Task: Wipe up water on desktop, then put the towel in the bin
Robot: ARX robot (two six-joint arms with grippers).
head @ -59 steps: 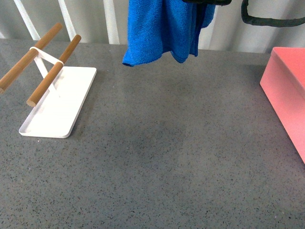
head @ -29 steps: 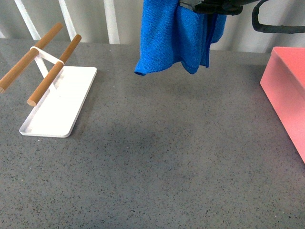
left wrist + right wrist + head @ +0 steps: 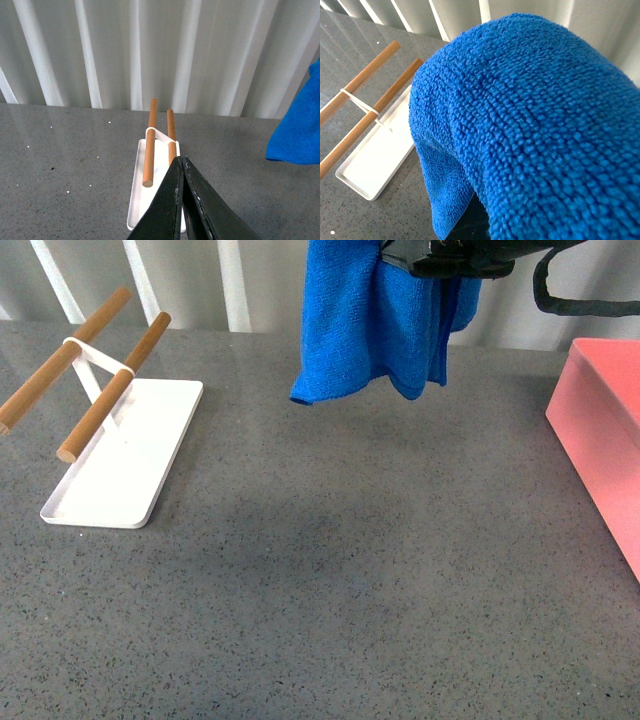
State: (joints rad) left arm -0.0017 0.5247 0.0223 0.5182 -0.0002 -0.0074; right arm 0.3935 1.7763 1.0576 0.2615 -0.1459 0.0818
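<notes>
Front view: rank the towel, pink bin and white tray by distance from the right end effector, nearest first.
1. towel: hangs from the right end effector, top centre of the view.
2. bin: off to the right, at the edge of the view.
3. white tray: far left, on the opposite side of the desktop.

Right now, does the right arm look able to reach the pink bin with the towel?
Probably yes: its jaws hold the towel hanging above the desktop, and nothing stands between it and the bin.
</notes>
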